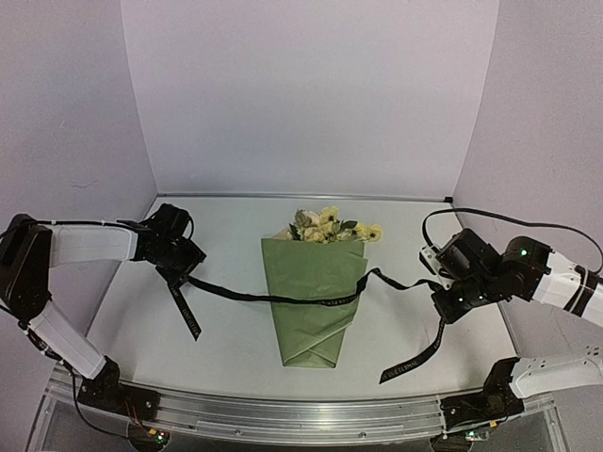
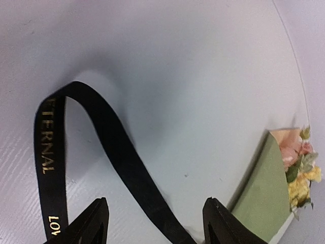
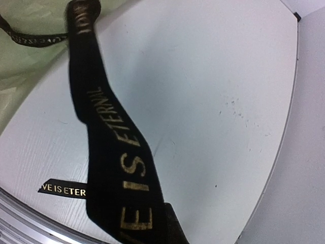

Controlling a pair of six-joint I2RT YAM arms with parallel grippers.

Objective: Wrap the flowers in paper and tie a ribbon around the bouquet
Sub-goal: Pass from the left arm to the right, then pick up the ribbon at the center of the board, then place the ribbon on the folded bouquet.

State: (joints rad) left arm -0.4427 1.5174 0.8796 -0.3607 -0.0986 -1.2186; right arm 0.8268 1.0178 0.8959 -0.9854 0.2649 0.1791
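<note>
**Pale surface, ribbon strung across bouquet**

Pale surface, lilac walls on three sides. Bouquet lies mid-surface, its point toward the arm bases. Yellow and cream flowers poke out of the far end of the olive paper.

Black ribbon crosses the front of the cone, one end at each arm. Gold lettering reads "ETERNAL" in the left wrist view and "VE IS ETERNAL" in the right.

Left end effector: fingers spread, ribbon passing loose between them. Right end effector: clamped on the ribbon, tail trailing onto the surface.

Pale table bears the bouquet and the ribbon
</note>
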